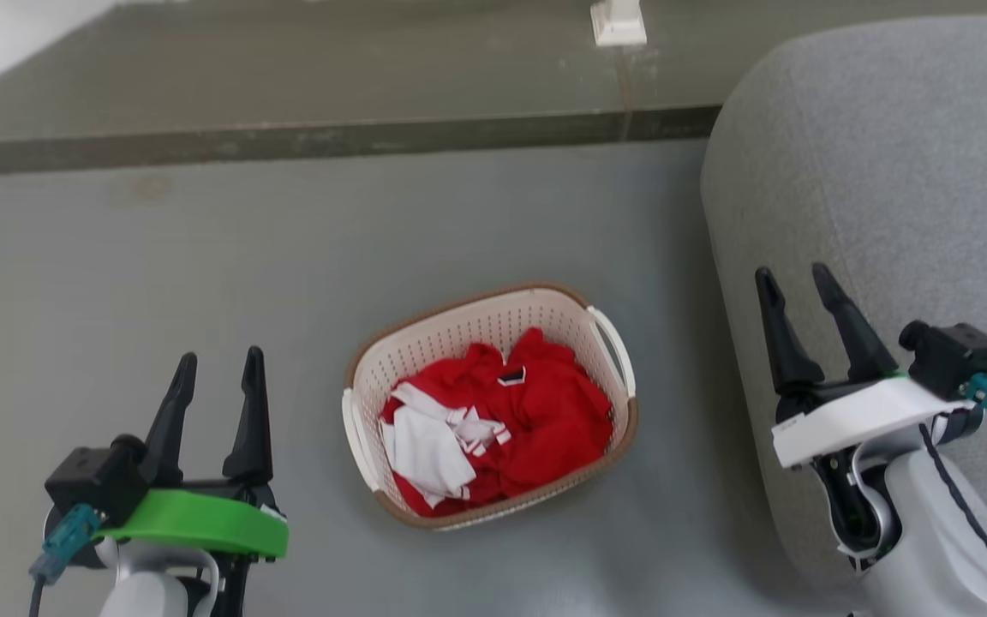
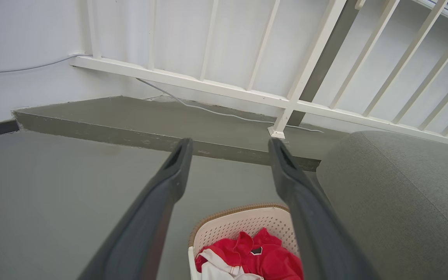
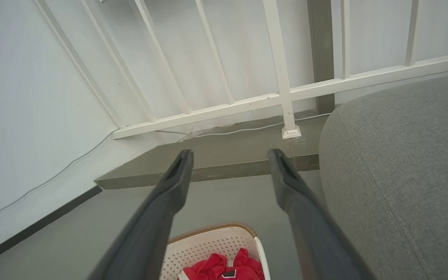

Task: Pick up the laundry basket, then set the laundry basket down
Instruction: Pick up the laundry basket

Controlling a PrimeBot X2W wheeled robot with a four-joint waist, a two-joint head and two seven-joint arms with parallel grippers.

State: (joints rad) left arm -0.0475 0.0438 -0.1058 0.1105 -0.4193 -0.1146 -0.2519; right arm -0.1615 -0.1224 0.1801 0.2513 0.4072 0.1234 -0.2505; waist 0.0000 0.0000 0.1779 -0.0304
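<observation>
Grey floor (image 1: 116,283) is bearing the laundry basket (image 1: 468,330) between the arms, and with the left gripper (image 1: 221,358) and right gripper (image 1: 793,274) both hanging spread and empty, they should be lowering evenly onto the left handle (image 1: 355,437) and right handle (image 1: 613,347), keeping it level.

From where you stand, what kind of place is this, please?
Probably a lived-in room of a home, though I cannot be sure. The signs: a grey upholstered sofa, a laundry basket holding red and white clothes on the grey floor, and a white railing.
</observation>
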